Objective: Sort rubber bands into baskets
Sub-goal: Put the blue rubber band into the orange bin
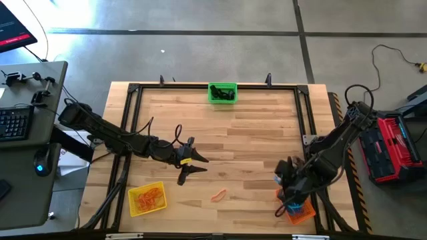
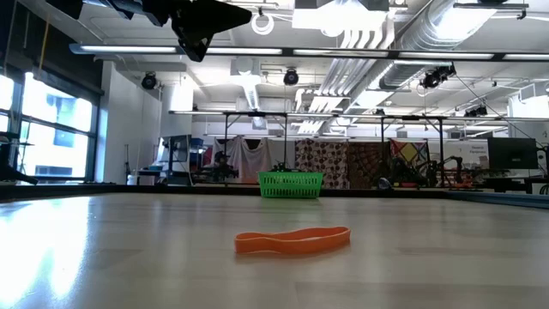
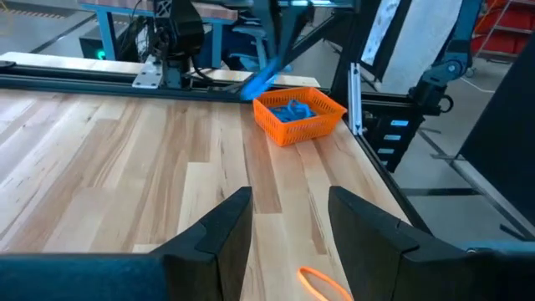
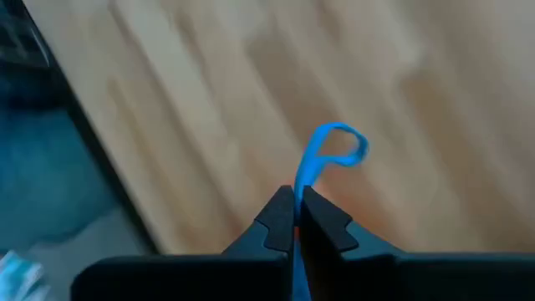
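My right gripper [image 4: 294, 219] is clenched on a blue band [image 4: 330, 155], which loops out past the fingertips; judging by the high view, it hangs at the orange basket [image 1: 301, 212] near the counter's right front corner, presumably so the band can go in with the other blue ones. My left gripper [image 1: 192, 165] stands released, fingers [image 3: 213, 242] spread and empty, raised over the counter's middle — likely lined up on the next pick. That pick, an orange band [image 1: 218, 195], lies flat on the bare wood just beyond the left fingers, between the two front baskets and touching neither.

The yellow basket [image 1: 147, 199], front left, holds orange bands [image 1: 148, 195]; the green basket [image 1: 222, 93] sits at the far edge, its contents dark — probably black bands, too small to be sure. So each colour has its own basket.

The counter [image 1: 247, 133] is pale planked wood inside a black frame [image 1: 131, 107]. Beyond it: a desk with a keyboard [image 1: 15, 125] on the left, a red case [image 1: 395, 147] on the right, and a workshop with hanging cloths and ceiling ducts behind.
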Controlling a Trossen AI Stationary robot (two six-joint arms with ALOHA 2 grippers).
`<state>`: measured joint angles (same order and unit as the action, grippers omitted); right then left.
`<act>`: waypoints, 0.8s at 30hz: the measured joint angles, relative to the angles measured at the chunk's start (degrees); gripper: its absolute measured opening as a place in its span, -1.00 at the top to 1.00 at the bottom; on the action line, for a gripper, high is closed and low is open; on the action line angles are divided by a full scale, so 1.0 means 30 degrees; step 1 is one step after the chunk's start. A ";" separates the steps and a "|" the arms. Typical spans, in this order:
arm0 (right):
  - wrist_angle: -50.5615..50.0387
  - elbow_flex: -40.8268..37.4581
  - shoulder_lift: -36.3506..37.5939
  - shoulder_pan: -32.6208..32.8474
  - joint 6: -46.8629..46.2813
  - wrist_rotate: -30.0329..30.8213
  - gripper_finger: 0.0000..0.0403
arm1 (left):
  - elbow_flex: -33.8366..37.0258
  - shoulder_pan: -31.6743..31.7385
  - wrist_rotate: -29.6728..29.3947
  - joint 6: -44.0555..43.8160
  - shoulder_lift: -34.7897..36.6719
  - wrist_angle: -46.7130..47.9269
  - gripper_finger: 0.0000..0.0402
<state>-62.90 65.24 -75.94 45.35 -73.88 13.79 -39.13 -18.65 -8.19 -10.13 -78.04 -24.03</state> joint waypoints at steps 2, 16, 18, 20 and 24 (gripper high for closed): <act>-0.0398 0.0178 -0.0297 0.0527 -0.1609 -0.1950 1.00 | 0.0000 0.0000 -0.0007 -0.0021 0.0000 -0.0035 0.24; -0.0388 0.0178 -0.3098 0.2824 -0.7880 -0.8592 1.00 | -0.0007 -0.0058 -0.0014 0.0284 0.0007 -0.0945 0.24; -0.0356 0.0178 -0.3620 0.2824 -0.7781 -0.8857 1.00 | -0.0007 -0.0058 -0.0014 0.0287 0.0007 -0.0978 0.24; -0.0134 0.0178 -0.4116 0.2824 -0.7247 -0.9268 1.00 | -0.0007 -0.0058 -0.0014 0.0283 0.0007 -0.0967 0.24; 0.0583 0.0178 -0.4976 0.2722 -0.6126 -1.0141 1.00 | -0.0015 -0.0058 -0.0022 0.0283 -0.0130 -0.0983 0.24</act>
<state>-61.15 65.78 -90.86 53.52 -92.25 -16.63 -39.18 -18.83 -8.25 -9.28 -78.43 -26.98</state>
